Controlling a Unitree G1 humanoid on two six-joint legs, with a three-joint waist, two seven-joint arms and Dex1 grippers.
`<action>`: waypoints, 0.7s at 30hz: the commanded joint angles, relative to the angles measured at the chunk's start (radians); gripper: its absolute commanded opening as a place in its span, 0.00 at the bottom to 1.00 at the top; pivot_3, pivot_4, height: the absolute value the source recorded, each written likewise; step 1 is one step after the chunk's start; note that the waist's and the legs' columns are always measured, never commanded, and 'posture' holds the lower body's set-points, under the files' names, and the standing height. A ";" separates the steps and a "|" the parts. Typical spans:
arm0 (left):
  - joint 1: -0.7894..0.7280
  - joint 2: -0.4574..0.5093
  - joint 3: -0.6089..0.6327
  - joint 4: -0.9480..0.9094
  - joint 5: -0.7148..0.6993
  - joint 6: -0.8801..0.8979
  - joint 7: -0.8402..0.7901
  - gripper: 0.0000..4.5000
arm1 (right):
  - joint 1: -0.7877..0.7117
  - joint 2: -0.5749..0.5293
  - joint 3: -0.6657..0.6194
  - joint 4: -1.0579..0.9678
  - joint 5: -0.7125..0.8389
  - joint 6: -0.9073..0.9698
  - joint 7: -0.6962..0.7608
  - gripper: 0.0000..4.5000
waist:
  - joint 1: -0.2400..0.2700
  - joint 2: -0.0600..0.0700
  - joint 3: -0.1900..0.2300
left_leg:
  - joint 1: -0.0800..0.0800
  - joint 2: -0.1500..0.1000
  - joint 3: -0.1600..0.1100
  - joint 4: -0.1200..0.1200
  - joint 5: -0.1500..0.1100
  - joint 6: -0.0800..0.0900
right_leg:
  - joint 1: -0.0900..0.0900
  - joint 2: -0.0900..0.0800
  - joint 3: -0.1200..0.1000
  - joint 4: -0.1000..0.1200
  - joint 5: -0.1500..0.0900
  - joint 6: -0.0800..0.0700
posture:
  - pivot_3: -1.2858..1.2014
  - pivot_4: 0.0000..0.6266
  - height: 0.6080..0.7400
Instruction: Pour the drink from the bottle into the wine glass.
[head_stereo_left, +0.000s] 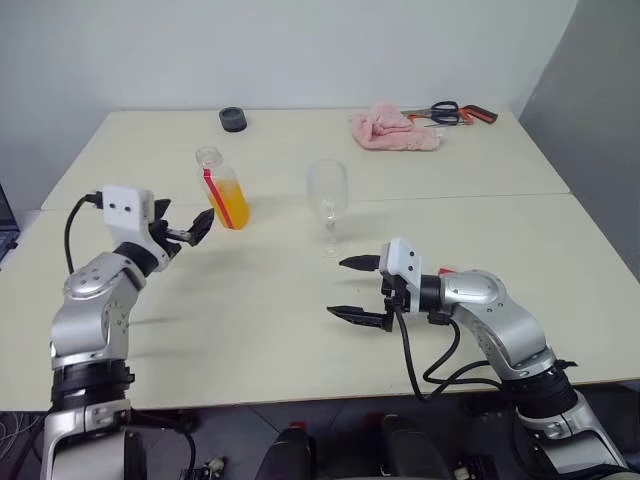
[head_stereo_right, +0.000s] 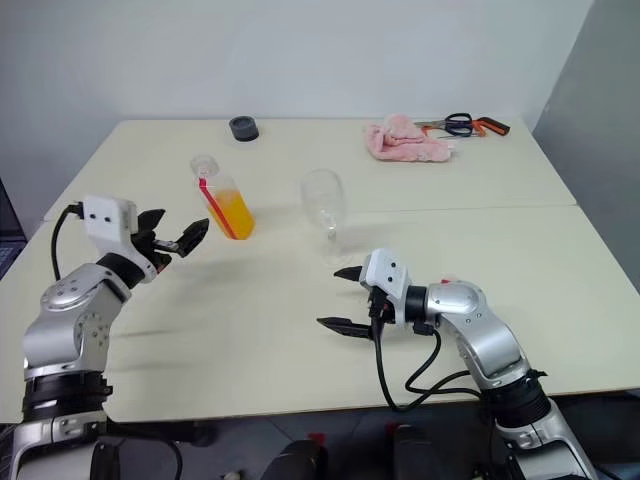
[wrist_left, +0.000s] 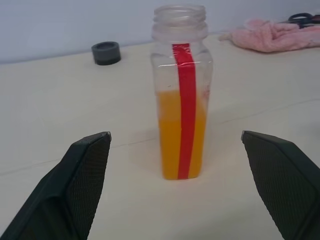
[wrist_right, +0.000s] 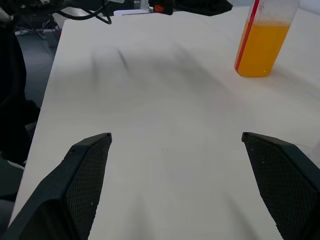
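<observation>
The bottle (head_stereo_left: 222, 190) stands uncapped on the cream table (head_stereo_left: 250, 320), left of centre. It is clear plastic with a red stripe, and the orange drink (head_stereo_left: 231, 209) fills its lower half. The empty wine glass (head_stereo_left: 327, 195) stands upright a short way to its right. My left gripper (head_stereo_left: 196, 228) is open, level and pointing at the bottle (wrist_left: 182, 100) from just short of it, fingers apart from its sides. My right gripper (head_stereo_left: 340, 288) is open above the table, nearer than the glass and pointing left, with nothing between its fingers. The bottle (wrist_right: 262, 40) lies well beyond it.
A black round cap (head_stereo_left: 233, 119) sits at the back of the table. A pink cloth (head_stereo_left: 392, 130) and scissors (head_stereo_left: 455, 112) lie at the back right. A seam (head_stereo_left: 480, 196) crosses the table behind the glass.
</observation>
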 joint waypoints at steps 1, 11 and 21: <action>-0.049 0.022 -0.014 0.039 0.025 -0.043 -0.027 1.00 | -0.029 0.010 -0.036 -0.047 0.022 0.002 -0.037 0.99 | 0.000 0.000 0.000 | 0.000 0.000 0.000 0.000 0.000 0.000 | 0.000 0.000 0.000 0.000 0.000 0.000 | 0.52 0.24 1.00; -0.158 0.011 -0.045 0.183 0.050 -0.076 -0.075 1.00 | -0.042 0.005 -0.076 -0.136 0.064 0.064 -0.109 0.99 | 0.001 0.000 0.000 | -0.001 0.000 0.000 0.000 0.000 0.000 | -0.001 0.000 0.000 0.000 0.000 0.000 | 0.52 0.24 1.00; -0.331 -0.003 -0.074 0.444 0.110 -0.180 -0.084 1.00 | -0.059 0.001 -0.072 -0.153 0.080 0.084 -0.125 0.99 | 0.001 0.000 0.000 | -0.001 -0.001 0.000 0.000 0.000 0.000 | -0.001 0.000 -0.001 0.000 0.000 0.000 | 0.52 0.24 1.00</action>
